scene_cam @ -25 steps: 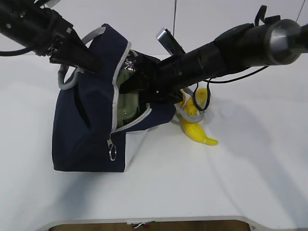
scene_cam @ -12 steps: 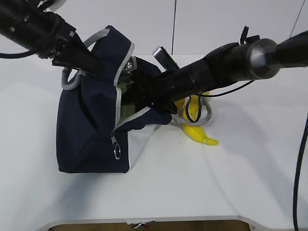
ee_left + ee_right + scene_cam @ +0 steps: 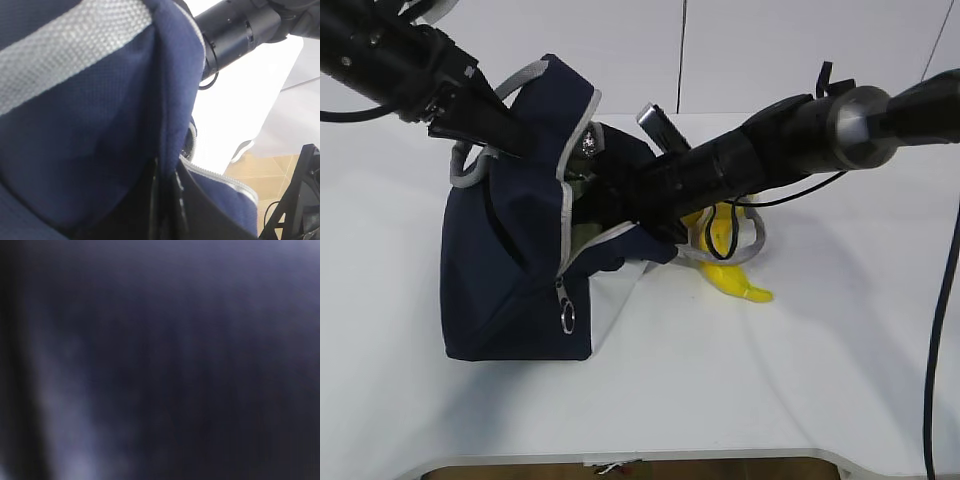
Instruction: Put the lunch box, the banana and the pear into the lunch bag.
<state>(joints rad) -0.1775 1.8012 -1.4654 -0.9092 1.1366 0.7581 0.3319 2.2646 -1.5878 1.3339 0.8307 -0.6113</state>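
The lunch bag [image 3: 515, 270] sits left of centre in the exterior view on the white table [image 3: 820, 380]: boxy navy fabric, grey zipper edging along its open flap, a ring pull [image 3: 566, 320] hanging low on the front, and a white lower side panel. From the upper left, the left gripper [image 3: 515, 140] is pinched tight on the bag's raised top edge beside a grey webbing handle; the left wrist view shows its fingers [image 3: 167, 200] clamped on navy cloth. The right arm [image 3: 770, 150] reaches from the upper right into the bag's mouth; its gripper is hidden inside, so I cannot tell its state. A pale green bit of the lunch box [image 3: 582, 232] shows inside. The banana [image 3: 732, 280] lies on the table right of the bag.
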